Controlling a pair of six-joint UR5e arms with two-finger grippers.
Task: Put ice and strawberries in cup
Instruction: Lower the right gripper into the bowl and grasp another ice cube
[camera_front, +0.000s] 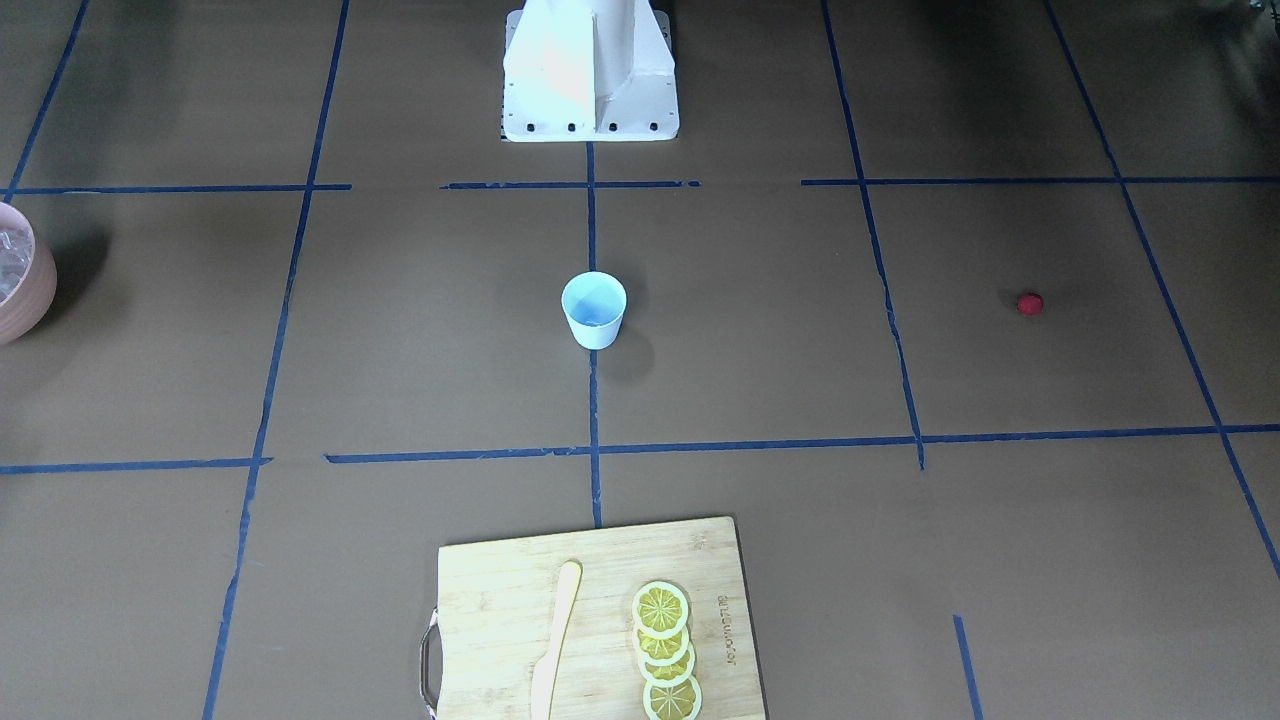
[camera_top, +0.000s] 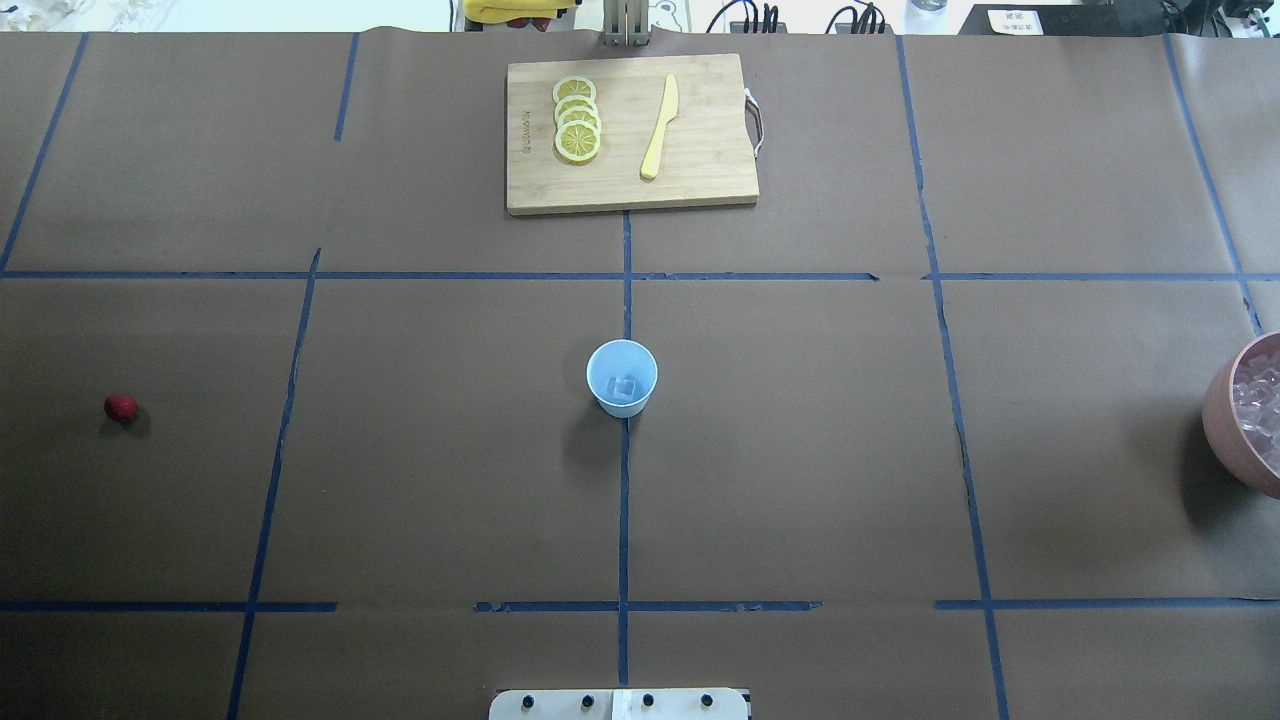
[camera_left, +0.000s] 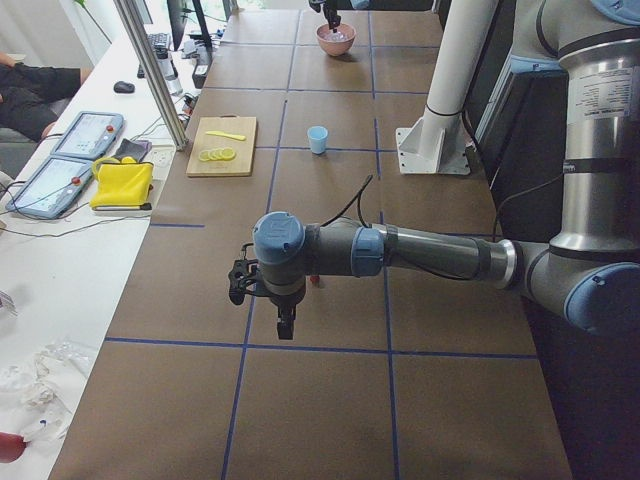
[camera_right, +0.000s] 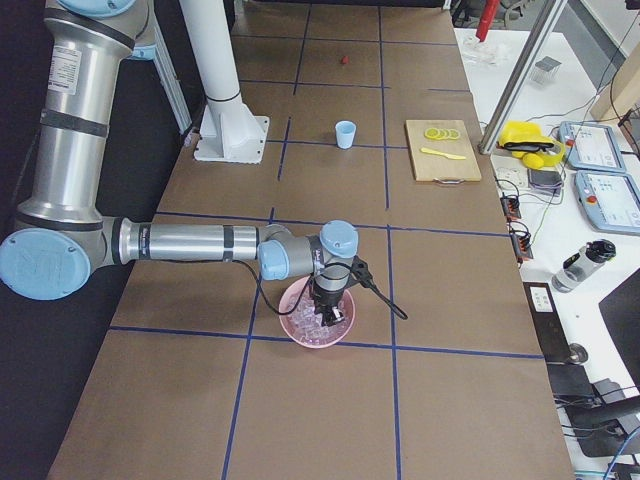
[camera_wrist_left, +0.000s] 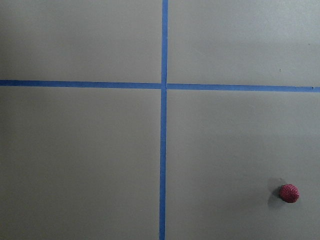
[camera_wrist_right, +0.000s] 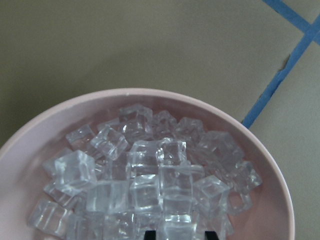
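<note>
Lemon slices (camera_top: 577, 119) and knife (camera_top: 659, 127) lie on cutting board (camera_top: 700, 180).

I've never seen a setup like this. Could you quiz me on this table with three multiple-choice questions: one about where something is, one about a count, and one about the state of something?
1. Where does the tiny round red berry lie relative to the small pale-blue cup?
A. Inside it
B. On the brown table, far off to one side of it
C. Leaning against its base

2. How many yellow lemon slices lie on the wooden cutting board?
A. Two
B. Four
C. Six

3. What state is the cup in?
A. Tipped on its side
B. Upright, with a clear ice cube inside
C. Upside down

Answers:
1. B: the overhead view shows the berry alone on the table, well apart from the cup.
2. B: four overlapping slices form a short row.
3. B: the round rim faces up, and a cube shows at the bottom.
</note>
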